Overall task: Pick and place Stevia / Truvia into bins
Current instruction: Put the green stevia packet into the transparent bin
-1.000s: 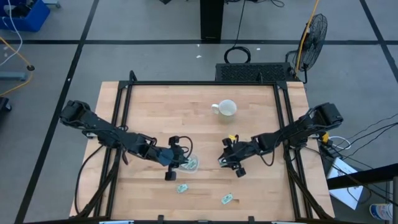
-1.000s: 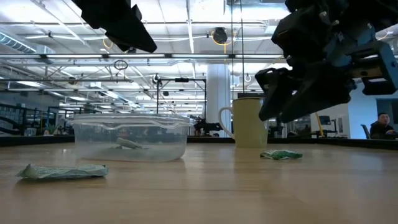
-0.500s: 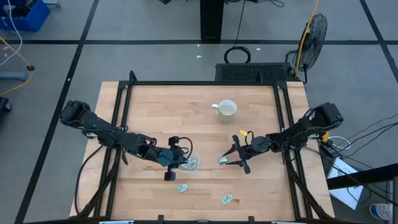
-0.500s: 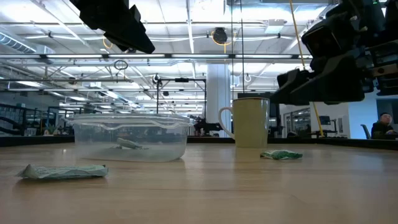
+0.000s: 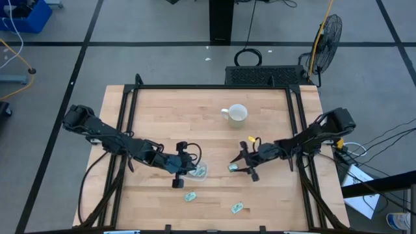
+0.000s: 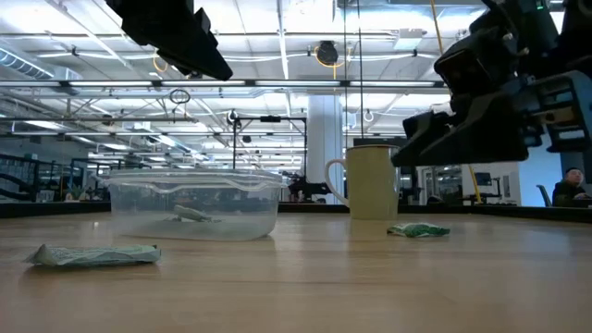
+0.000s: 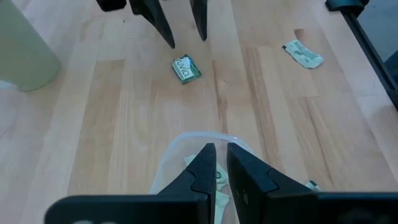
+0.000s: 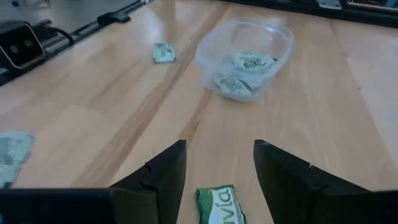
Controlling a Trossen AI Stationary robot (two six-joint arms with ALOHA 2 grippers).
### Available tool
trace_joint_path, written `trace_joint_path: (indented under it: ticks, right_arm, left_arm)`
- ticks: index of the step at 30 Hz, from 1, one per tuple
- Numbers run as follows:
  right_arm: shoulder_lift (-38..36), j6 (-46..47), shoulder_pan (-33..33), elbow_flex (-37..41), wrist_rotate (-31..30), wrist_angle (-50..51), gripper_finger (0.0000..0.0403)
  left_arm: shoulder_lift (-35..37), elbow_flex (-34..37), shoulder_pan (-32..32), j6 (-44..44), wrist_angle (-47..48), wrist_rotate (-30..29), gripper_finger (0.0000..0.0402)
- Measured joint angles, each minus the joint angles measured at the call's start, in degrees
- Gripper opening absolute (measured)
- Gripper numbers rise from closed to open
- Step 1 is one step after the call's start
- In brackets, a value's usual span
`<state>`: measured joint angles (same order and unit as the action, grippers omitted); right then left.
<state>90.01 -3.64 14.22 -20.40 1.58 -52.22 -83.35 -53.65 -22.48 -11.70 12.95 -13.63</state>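
The clear plastic bin [image 5: 201,171] stands on the table near the front, with a few green and white packets lying in it [image 8: 244,68]. My left gripper [image 7: 221,155] hangs well above the bin, shut and empty. My right gripper [image 8: 217,149] is open, with a finger on either side of a loose packet [image 8: 217,205] that lies flat on the table [image 5: 232,168]. In the low view this gripper [image 6: 416,148] hangs clear above that packet [image 6: 418,230]. Two more packets lie near the front edge [image 5: 190,196] [image 5: 237,208].
A pale green mug [image 5: 236,113] stands upright toward the table's far side, behind both grippers. The black frame rails [image 5: 123,130] run along the table's left and right sides. Bare wood lies between the mug and the bin.
My right gripper has drawn back toward the table's right edge and risen, uncovering the packet beneath it. It has then come back a little toward the left and down over that packet. The packet has stayed where it was.
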Motion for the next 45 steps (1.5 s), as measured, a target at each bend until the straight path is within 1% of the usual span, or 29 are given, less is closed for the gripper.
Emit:
trace_joint_path:
  ticks: [4, 7, 12, 16, 21, 25, 33, 41, 45]
  right_arm:
    - [5.4, -0.7, 0.0, -0.3, 0.0, -5.2, 0.0178]
    - [7.1, -1.8, -0.1, -0.4, 0.0, -8.5, 0.0178]
    - [9.8, 2.7, -0.8, -0.4, 0.2, -8.4, 0.0178]
    - [13.5, 1.8, -0.8, -0.8, 0.2, -8.7, 0.0178]
    - [18.5, 1.1, -0.8, -4.5, 0.2, -7.8, 0.0178]
    - [21.9, 0.4, -1.4, -5.7, 0.3, -8.6, 0.0178]
    - [23.4, 1.6, -2.6, -4.6, 2.6, -10.4, 0.0171]
    - [23.4, 1.6, -2.6, -4.1, 2.8, -10.8, 0.0153]
    - [23.5, 1.6, -2.6, -4.1, 2.8, -11.2, 0.0136]
  left_arm:
    - [0.0, 0.0, 0.0, 0.0, 0.0, 0.0, 0.0047]
    - [0.0, 0.0, 0.0, -0.3, 0.0, 0.0, 0.0047]
    - [0.0, 0.0, 0.0, -0.5, 0.1, 0.0, 0.0047]
    - [0.0, 0.0, 0.0, 0.7, 0.1, 0.1, 0.0047]
    - [0.0, 0.0, 0.0, 1.1, 0.2, 0.1, 0.0047]
    - [0.0, 0.0, 0.0, 1.0, 0.3, 0.1, 0.0047]
    - [0.0, 0.0, -0.2, -0.8, 0.6, 0.2, 0.0047]
    - [0.0, 0.0, -0.2, -0.8, 1.1, 0.7, 0.0047]
    - [0.0, 0.0, -0.2, 0.0, 1.0, 0.7, 0.0047]
